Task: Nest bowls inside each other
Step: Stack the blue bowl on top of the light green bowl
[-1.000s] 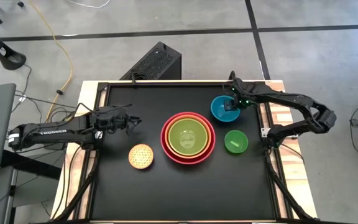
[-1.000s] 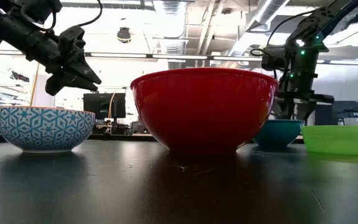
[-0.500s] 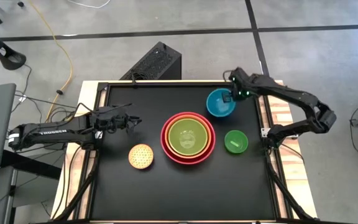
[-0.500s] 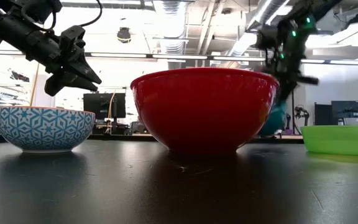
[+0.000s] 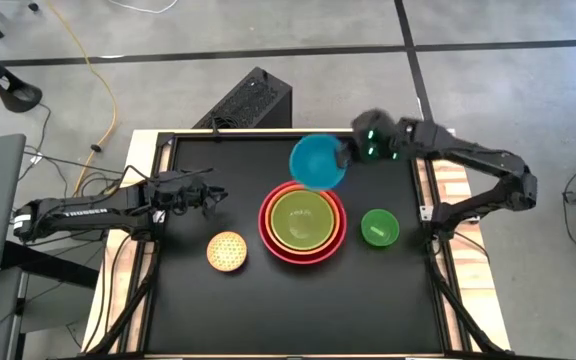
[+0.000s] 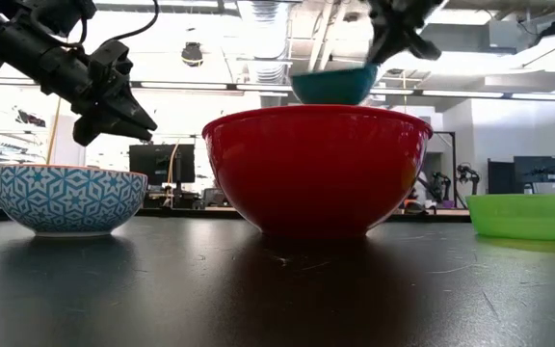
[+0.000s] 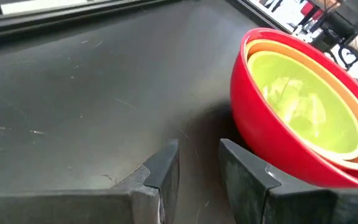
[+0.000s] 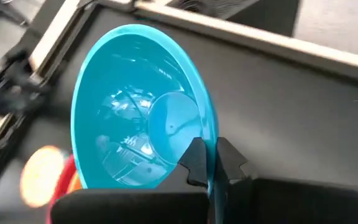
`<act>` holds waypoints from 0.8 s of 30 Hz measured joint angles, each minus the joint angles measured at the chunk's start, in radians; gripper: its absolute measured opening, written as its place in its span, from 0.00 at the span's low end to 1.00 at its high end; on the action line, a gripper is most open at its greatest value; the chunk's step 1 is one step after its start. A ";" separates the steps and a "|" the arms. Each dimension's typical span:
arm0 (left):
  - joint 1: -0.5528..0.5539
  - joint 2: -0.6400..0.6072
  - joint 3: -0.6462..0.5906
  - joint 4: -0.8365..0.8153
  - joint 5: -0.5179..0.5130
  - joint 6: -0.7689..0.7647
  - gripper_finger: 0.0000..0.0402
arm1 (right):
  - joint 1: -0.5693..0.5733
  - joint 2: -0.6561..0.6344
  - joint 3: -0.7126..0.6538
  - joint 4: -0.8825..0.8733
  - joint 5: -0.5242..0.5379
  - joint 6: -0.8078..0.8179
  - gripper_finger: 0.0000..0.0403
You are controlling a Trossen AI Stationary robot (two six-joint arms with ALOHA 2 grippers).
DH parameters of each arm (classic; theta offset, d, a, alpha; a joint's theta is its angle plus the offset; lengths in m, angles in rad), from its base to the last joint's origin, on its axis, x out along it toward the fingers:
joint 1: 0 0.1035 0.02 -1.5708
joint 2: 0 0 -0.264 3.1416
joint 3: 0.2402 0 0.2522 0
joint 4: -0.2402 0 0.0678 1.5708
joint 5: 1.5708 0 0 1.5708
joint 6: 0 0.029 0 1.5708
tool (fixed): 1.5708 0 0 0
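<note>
A red bowl stands mid-table with an orange bowl and a lime green bowl nested inside it. My right gripper is shut on the blue bowl. It holds the bowl in the air over the stack's far rim; the low view shows the blue bowl above the red bowl. The small green bowl rests on the table right of the stack, the blue-and-white patterned bowl to the stack's near left. My left gripper hovers open left of the stack. My right gripper pinches the blue bowl's rim on the side toward the table's right, with one finger inside the bowl and the other outside its wall. The fingers slant down from the right. The bowl hangs clear of everything, its opening upward.
A black box sits on the floor beyond the table's far edge. The table's raised frame runs round the black top. Bare black tabletop lies along the near side.
My right gripper has taken hold of the blue bowl at the table's far right. It has lifted the bowl clear and swung it up and toward the table's left, to above the far rim of the red stack. My left gripper has kept still.
</note>
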 joint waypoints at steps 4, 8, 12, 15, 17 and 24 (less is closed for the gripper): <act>0.000 0.000 0.000 0.000 0.001 0.048 0.26 | 0.169 0.025 0.000 -0.001 0.082 0.131 0.00; 0.000 0.000 0.000 0.000 0.003 0.098 0.26 | 0.290 0.087 0.000 -0.005 0.119 0.258 0.00; 0.000 0.000 0.000 -0.001 0.032 0.142 0.26 | 0.353 0.168 0.000 -0.008 0.118 0.336 0.00; 0.000 0.000 0.000 0.000 0.053 0.169 0.26 | 0.359 0.218 0.000 -0.007 0.119 0.344 0.00; 0.000 0.000 0.000 0.000 0.073 0.179 0.26 | 0.356 0.235 -0.001 -0.008 0.119 0.359 0.00; 0.000 0.000 0.000 -0.002 0.159 0.202 0.26 | 0.363 0.260 -0.025 0.025 0.119 0.418 0.00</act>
